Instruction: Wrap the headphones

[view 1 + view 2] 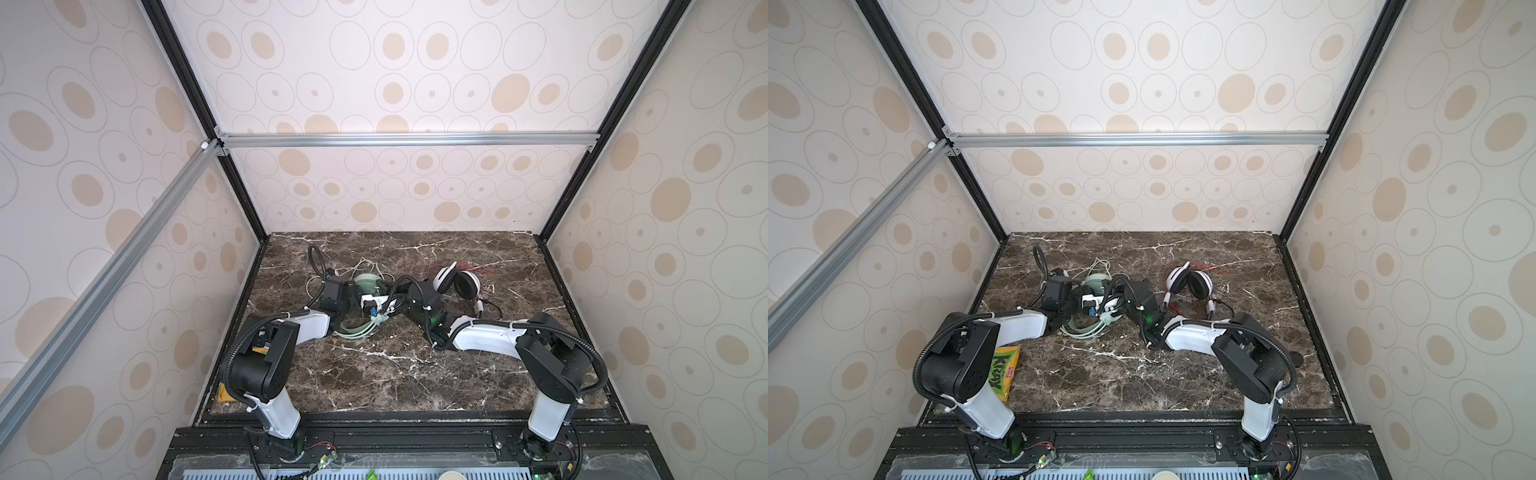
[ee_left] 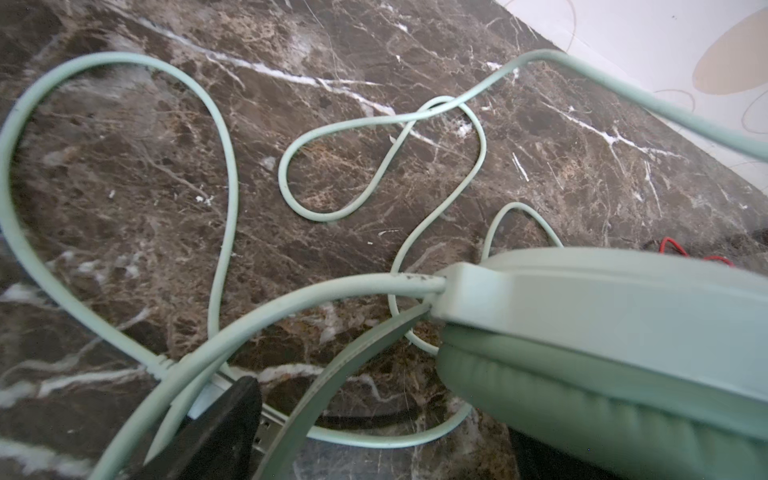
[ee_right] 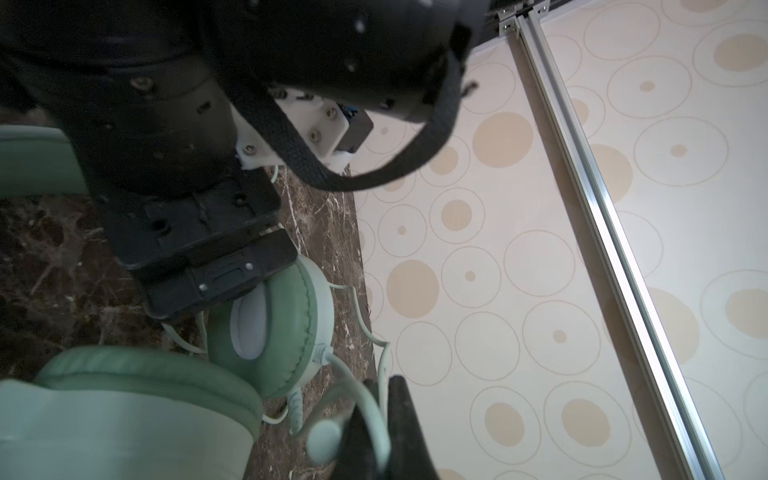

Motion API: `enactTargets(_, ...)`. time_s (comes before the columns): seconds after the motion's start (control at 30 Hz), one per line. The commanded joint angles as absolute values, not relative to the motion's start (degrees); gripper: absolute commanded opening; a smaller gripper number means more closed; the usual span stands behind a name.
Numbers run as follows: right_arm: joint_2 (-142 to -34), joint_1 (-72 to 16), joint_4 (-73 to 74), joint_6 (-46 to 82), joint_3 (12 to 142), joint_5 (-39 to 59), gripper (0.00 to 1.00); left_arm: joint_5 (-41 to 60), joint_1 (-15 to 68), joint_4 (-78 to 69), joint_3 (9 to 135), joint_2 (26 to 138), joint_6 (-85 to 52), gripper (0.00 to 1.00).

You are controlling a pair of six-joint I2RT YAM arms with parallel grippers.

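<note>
Two pairs lie on the table (image 1: 374, 374): the green pair (image 1: 368, 282) left of centre between both grippers, the white pair (image 1: 457, 282) well apart to its right. Our right gripper (image 3: 384, 419) is pinched together on the cord (image 2: 353, 286); the left gripper (image 2: 382, 440) stands wide apart astride the headband (image 2: 353, 365) beside an earcup (image 2: 602, 316). We should steady the headband first, then lead the loose loops round it under light tension, lest they snag.
</note>
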State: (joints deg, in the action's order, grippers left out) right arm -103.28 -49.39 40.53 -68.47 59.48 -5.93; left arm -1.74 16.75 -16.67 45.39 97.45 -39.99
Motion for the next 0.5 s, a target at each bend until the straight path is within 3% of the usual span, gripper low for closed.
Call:
enactTargets(0.0, -100.85, -50.44, 39.12, -70.72, 58.71, -2.9, 0.0, -1.94, 16.52, -16.49, 48.03, 98.62, -40.22, 0.92)
enactTargets(0.37, -99.58, -50.49, 50.77, -71.59, 50.13, -12.92, 0.0, -1.98, 16.49, -16.46, 48.68, 99.22, -40.21, 0.92)
enactTargets(0.47, -99.58, -50.63, 47.3, -72.55, 50.57, -12.83, 0.0, -1.81, 16.45, -16.44, 48.9, 99.82, -40.43, 0.92)
